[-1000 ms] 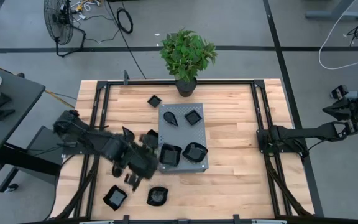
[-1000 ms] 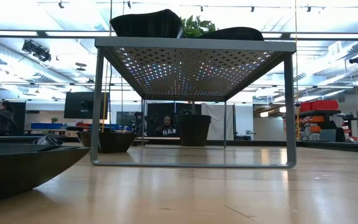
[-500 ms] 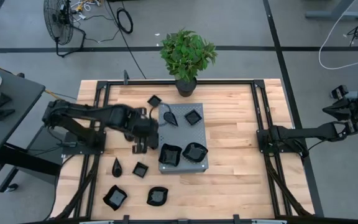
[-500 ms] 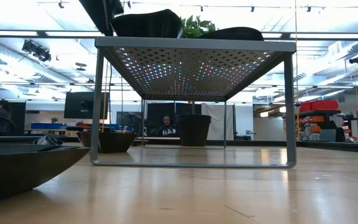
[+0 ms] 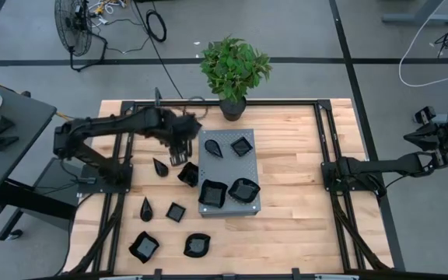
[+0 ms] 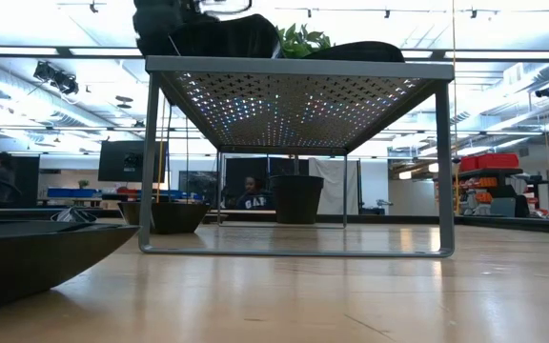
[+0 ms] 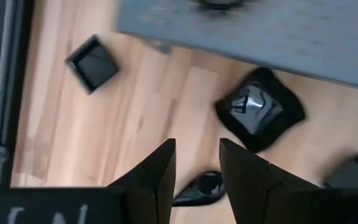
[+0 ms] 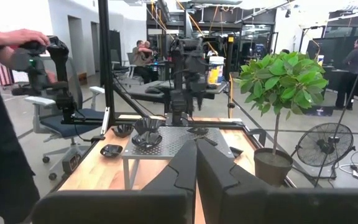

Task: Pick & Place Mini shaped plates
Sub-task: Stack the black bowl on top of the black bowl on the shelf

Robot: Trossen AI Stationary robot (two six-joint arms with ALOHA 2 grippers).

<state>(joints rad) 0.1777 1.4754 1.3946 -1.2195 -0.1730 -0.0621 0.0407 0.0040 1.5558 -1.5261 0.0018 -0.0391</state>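
Note:
Several mini shaped plates, small and glossy black, rest on a grey perforated slab (image 5: 228,167), among them a teardrop (image 5: 214,145) and a square (image 5: 242,145). More lie on the wooden table left of the slab: a wavy one (image 5: 187,173), a teardrop (image 5: 160,166) and a small square (image 7: 92,62). My left gripper (image 5: 179,153) hovers open beside the slab's far left corner, pointing steeply down. In its wrist view the teardrop (image 7: 201,186) shows far below the gap in my left gripper (image 7: 197,155). My right gripper (image 8: 196,163) is shut, level, at the table's right side.
A potted plant (image 5: 233,105) stands at the far edge behind the slab. More plates lie near the front left (image 5: 144,246), (image 5: 197,245), (image 5: 176,211). The slab stands on thin legs (image 6: 443,171). Black frame rails run along both table sides. People are in the room beyond.
My left gripper has swung from the near left part of the table toward the far edge, along the slab's left side, turning about as it went. The plates it had covered near the front now show. No plate has moved.

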